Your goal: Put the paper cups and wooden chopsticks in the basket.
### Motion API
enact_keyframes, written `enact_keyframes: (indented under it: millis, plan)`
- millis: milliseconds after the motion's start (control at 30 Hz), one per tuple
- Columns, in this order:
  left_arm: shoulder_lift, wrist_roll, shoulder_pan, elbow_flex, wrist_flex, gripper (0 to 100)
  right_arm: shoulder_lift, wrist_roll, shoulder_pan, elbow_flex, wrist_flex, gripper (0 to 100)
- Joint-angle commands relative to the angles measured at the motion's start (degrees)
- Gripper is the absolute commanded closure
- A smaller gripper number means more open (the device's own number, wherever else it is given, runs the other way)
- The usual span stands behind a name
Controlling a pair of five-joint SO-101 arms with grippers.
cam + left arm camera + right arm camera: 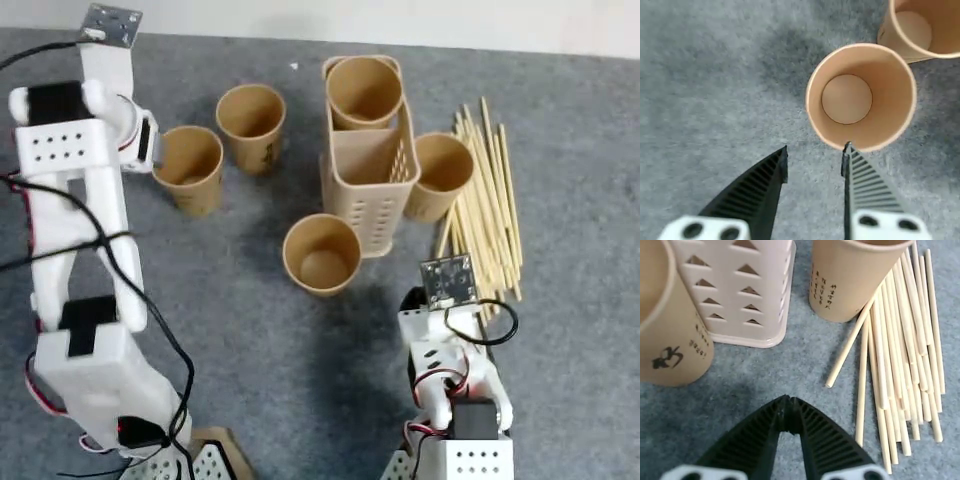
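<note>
Currently my left gripper point(815, 150) hangs spread open beside a paper cup point(860, 95), one finger seemingly touching its rim. My right gripper point(789, 412) is pinched closed and empty, near the chopsticks point(900, 355) and the basket point(735, 327).

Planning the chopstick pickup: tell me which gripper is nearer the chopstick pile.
Right. The right gripper sits just beside the chopstick pile; the left gripper is far off beyond the basket, at a paper cup.
</note>
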Motion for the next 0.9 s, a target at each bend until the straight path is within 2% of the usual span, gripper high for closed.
enact_keyframes:
  millis: [0, 267, 400, 500, 600, 767, 867]
  plan:
    - [4.9, 1.6, 1.6, -0.7, -3.1, 80, -0.7, 0.8, -0.5, 5.0, -1.2, 98.8]
    - [13.4, 2.7, 2.4, -0.7, -8.5, 81, -0.7, 0.8, -0.5, 5.0, -1.2, 98.8]
    - [13.5, 2.7, 2.8, -1.6, -8.5, 99, -0.7, 0.8, -0.5, 5.0, -1.2, 98.8]
    - [13.4, 2.7, 2.8, -4.6, -8.2, 100, -0.7, 0.8, -0.5, 5.0, -1.2, 98.8]
    - [13.2, 2.7, 2.9, -12.4, -3.3, 100, -0.7, 0.8, -0.5, 5.0, -1.2, 98.8]
    - [11.5, 2.7, 5.2, -33.8, 8.6, 100, -0.7, 0.8, -0.5, 5.0, -1.2, 98.8]
    - [7.5, 2.7, 8.8, -42.8, 9.7, 100, -0.7, 0.8, -0.5, 5.0, -1.2, 98.8]
